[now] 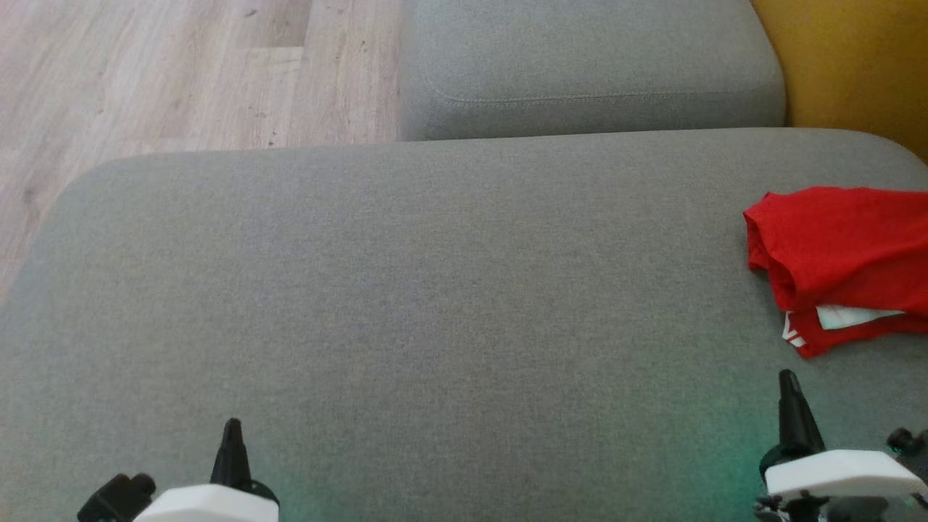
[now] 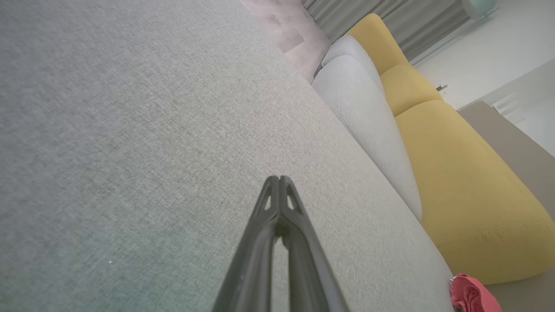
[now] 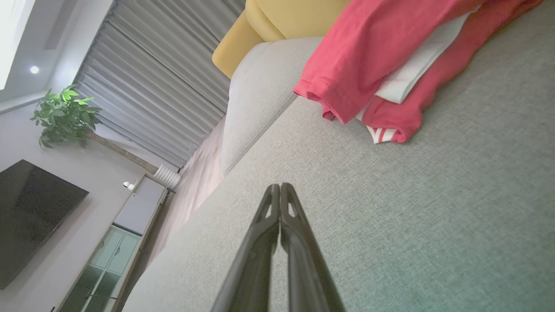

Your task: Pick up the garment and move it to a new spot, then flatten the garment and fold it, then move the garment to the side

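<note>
Head view looks down on a wide grey woven-fabric seat cushion (image 1: 435,290), and the folded red cloth garment with white parts (image 1: 841,246) lies on the right side of this cushion, cut by the right border of the picture. A white layer shows between its red folds, and a small red-and-white striped edge is at its near corner. The right gripper (image 1: 790,391) stands at the lower right, a little in front of the garment and apart from it, not touching. In the right wrist view its two long dark fingers (image 3: 260,251) are pressed together at the tips and nothing is between them. The left gripper (image 1: 232,435) is at the lower left, well apart from the garment, above bare fabric. In the left wrist view its fingers are also closed one against the other and hold nothing. Behind the wide cushion there is a second, smaller grey cushion (image 1: 580,65), beside it a mustard-yellow upholstered part (image 1: 855,65), and to the left the pale wooden plank floor (image 1: 145,72). The right wrist view also shows grey pleated curtains (image 3: 164,78), a green leafy plant (image 3: 65,112) and a dark flat screen (image 3: 30,216) on the wall.
</note>
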Motion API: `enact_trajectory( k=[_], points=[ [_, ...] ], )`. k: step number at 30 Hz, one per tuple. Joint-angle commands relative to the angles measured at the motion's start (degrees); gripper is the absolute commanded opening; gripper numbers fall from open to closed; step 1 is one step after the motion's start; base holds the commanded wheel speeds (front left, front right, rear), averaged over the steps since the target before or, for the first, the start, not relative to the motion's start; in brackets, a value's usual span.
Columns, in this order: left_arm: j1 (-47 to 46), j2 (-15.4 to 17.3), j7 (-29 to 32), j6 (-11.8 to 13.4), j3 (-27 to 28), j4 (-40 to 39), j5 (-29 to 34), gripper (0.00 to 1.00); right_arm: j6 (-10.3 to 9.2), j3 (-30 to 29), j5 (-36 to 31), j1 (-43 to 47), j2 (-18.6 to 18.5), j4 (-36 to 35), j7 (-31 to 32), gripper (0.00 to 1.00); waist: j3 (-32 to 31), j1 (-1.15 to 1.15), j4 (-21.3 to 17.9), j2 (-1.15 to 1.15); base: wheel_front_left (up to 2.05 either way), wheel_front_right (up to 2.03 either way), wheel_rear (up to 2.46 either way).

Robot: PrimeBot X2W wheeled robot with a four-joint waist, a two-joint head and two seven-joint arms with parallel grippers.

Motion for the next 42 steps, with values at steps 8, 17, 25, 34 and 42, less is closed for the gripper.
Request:
enact_trajectory(
  k=[8, 17, 25, 34, 42],
  points=[
    [-4.39, -0.85, 1.58, -1.92, 4.23, -1.40, -5.01, 0.00, 0.22, -0.25, 7.25, -4.82, -0.33, -1.79, 1.70, 0.00, 0.41, 0.00, -0.34, 0.00, 0.00, 0.00, 0.00],
    [-5.37, -1.68, 2.88, -3.37, 6.59, -1.24, -9.14, 0.00, 0.25, -0.72, 13.19, -5.87, -0.36, -1.80, 2.86, 0.00, 0.78, 0.00, -0.66, 0.00, 0.00, 0.00, 0.00],
    [-6.25, -2.42, 4.05, -4.66, 8.70, -1.09, -12.80, 0.00, 0.28, -1.13, 18.46, -6.80, -0.39, -1.80, 3.89, 0.00, 1.12, 0.00, -0.95, 0.00, 0.00, 0.00, 0.00],
    [-7.12, -3.16, 5.22, -5.94, 10.80, -0.94, -16.46, 0.00, 0.30, -1.55, 23.74, -7.73, -0.42, -1.81, 4.91, 0.00, 1.45, 0.00, -1.23, 0.00, 0.00, 0.00, 0.00],
    [-8.00, -3.91, 6.39, -7.22, 12.91, -0.79, -20.10, 0.00, 0.33, -1.97, 28.99, -8.66, -0.45, -1.82, 5.94, 0.00, 1.78, 0.00, -1.51, 0.00, 0.00, 0.00, 0.00]
  ],
)
